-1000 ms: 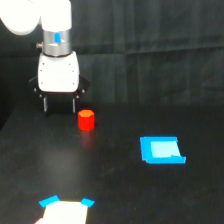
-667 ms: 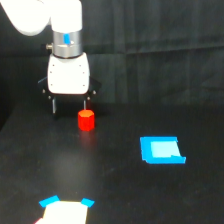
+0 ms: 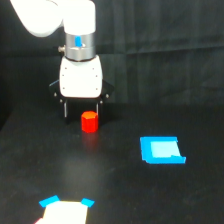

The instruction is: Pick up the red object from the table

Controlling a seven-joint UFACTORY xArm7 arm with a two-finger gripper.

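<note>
The red object (image 3: 89, 122) is a small red-orange stubby cylinder standing upright on the black table (image 3: 115, 190), left of centre in the exterior view. My gripper (image 3: 82, 111) hangs on the white arm just above and slightly behind it. Its two dark fingers are spread apart, one finger (image 3: 65, 110) to the left of the cylinder and the other near its top right. The jaws are open and hold nothing. The cylinder's top sits just below the white gripper body (image 3: 81, 77).
A flat cyan-blue square (image 3: 161, 150) lies on the table to the exterior view's right of the cylinder. A white patch with cyan corners (image 3: 65, 210) lies at the front left edge. A black pleated curtain (image 3: 165, 30) hangs behind.
The arm has moved toward the exterior view's right, from left of the cylinder to nearly over it. The cylinder has shifted slightly to the right and toward the front. The gripper stays open.
</note>
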